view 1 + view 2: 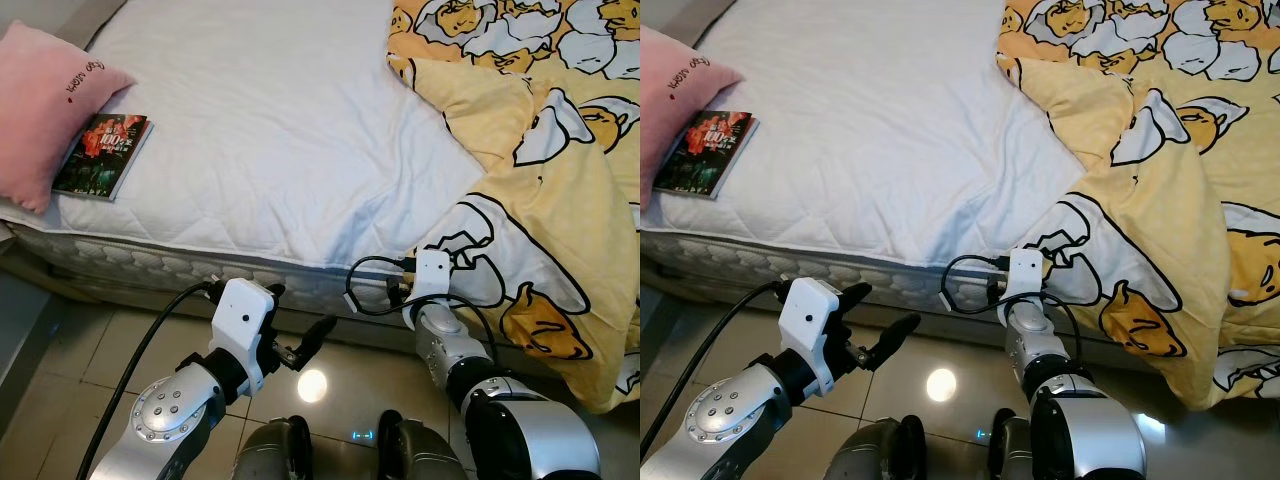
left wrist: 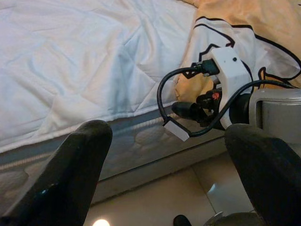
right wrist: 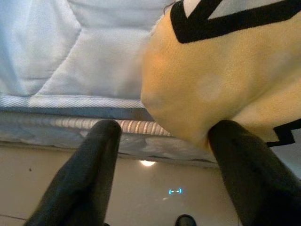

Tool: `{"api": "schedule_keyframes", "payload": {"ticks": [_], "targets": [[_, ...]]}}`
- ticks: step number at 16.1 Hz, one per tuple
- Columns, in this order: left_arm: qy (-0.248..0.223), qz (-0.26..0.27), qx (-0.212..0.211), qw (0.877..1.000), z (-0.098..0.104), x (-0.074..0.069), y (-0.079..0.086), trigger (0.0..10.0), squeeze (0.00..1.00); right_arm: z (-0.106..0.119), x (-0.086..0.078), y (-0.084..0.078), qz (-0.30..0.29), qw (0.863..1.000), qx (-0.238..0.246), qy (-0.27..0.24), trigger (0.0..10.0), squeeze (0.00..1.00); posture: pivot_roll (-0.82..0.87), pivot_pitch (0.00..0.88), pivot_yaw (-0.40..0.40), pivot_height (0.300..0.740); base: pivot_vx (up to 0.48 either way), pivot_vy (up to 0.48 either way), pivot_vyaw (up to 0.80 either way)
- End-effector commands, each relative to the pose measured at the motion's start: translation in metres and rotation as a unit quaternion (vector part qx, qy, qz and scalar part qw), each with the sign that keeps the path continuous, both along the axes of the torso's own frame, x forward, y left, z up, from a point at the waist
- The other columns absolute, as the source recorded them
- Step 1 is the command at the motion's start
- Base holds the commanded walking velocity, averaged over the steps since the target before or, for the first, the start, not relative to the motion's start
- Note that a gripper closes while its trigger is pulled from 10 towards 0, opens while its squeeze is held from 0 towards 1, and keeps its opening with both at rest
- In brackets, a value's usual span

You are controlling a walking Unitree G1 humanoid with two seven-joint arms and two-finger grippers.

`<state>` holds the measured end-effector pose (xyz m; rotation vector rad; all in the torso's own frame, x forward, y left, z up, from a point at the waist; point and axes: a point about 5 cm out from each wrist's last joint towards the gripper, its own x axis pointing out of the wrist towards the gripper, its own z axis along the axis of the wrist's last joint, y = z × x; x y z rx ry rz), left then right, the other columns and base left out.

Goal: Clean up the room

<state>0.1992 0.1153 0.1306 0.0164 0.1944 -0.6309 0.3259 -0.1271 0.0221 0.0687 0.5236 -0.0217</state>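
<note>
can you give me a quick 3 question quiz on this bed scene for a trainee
1. True or false: the book lies on the white mattress cover, partly tucked under the pink pillow.
2. Which gripper is at the hanging corner of the yellow blanket? A) left B) right C) neither
3. Fill in: the left gripper hovers over the ____, below the mattress edge.

Key
1. True. The pillow overlaps the book's edge.
2. B. The right gripper has its open fingers either side of the blanket corner, not closed on it.
3. Floor. The left gripper is open and empty.
</note>
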Motion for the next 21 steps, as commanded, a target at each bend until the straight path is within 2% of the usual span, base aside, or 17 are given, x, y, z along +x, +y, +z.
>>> {"api": "schedule_keyframes", "payload": {"ticks": [1,5,7,11,12,15,16,17,18,19,20,21], "targets": [[0.002,0.007,0.007,1.0,0.001,-0.003,0.005,10.0,0.0,0.0,0.0,0.009,0.013,1.0,0.012,0.01,0.0,0.0,0.18,0.265,0.119,0.74,0.0,0.0,0.0],[0.0,0.006,0.005,1.0,0.001,0.001,0.003,10.0,0.0,0.002,0.001,0.018,0.041,0.999,0.01,-0.004,0.0,0.0,0.17,0.259,0.12,0.74,0.0,0.0,0.0],[0.001,0.005,0.005,1.0,0.0,0.001,0.003,10.0,0.0,-0.004,-0.005,0.026,0.074,0.997,0.0,0.002,0.0,0.0,0.16,0.256,0.12,0.74,0.0,0.0,0.0],[0.001,-0.003,0.008,1.0,-0.001,0.0,-0.001,10.0,0.0,-0.026,-0.031,0.04,0.151,0.988,-0.017,0.021,0.0,0.0,0.15,0.25,0.119,0.74,0.0,0.0,0.0],[0.012,-0.012,0.009,1.0,-0.007,-0.001,-0.002,10.0,0.0,-0.038,-0.046,0.047,0.188,0.981,-0.019,0.032,0.0,0.0,0.13,0.245,0.116,0.74,0.0,0.0,0.0],[0.014,-0.026,0.006,1.0,-0.01,-0.001,-0.004,10.0,0.0,-0.057,-0.074,0.056,0.233,0.971,-0.018,0.054,0.0,0.0,0.11,0.234,0.116,0.74,0.0,0.0,0.0],[0.014,-0.026,0.005,1.0,-0.01,0.0,-0.005,10.0,0.0,-0.058,-0.076,0.056,0.234,0.971,-0.024,0.052,0.0,0.0,0.11,0.231,0.116,0.74,0.0,0.0,0.0],[0.011,-0.026,0.003,1.0,-0.01,0.002,-0.005,10.0,0.0,-0.054,-0.07,0.052,0.222,0.973,-0.057,0.023,0.0,0.0,0.11,0.224,0.115,0.74,0.0,0.0,0.0],[0.004,-0.028,0.002,1.0,-0.008,0.003,-0.007,10.0,0.0,-0.036,-0.053,0.048,0.19,0.977,-0.09,-0.046,10.0,0.0,0.11,0.218,0.113,0.74,0.0,0.0,0.0],[0.001,-0.031,0.005,1.0,-0.009,0.002,-0.007,10.0,0.0,-0.019,-0.039,0.045,0.161,0.976,-0.106,-0.104,10.0,0.0,0.11,0.211,0.112,0.74,0.0,0.0,0.0],[0.0,-0.031,0.008,0.999,-0.01,0.001,-0.007,10.0,0.0,-0.013,-0.034,0.043,0.147,0.975,-0.113,-0.122,10.0,0.0,0.11,0.211,0.112,0.74,0.0,0.0,0.0],[0.002,-0.031,0.015,0.999,-0.015,-0.002,-0.006,10.0,0.0,0.005,-0.017,0.036,0.091,0.979,-0.104,-0.148,10.0,1.0,0.1,0.204,0.115,0.74,0.0,0.0,0.0]]}}
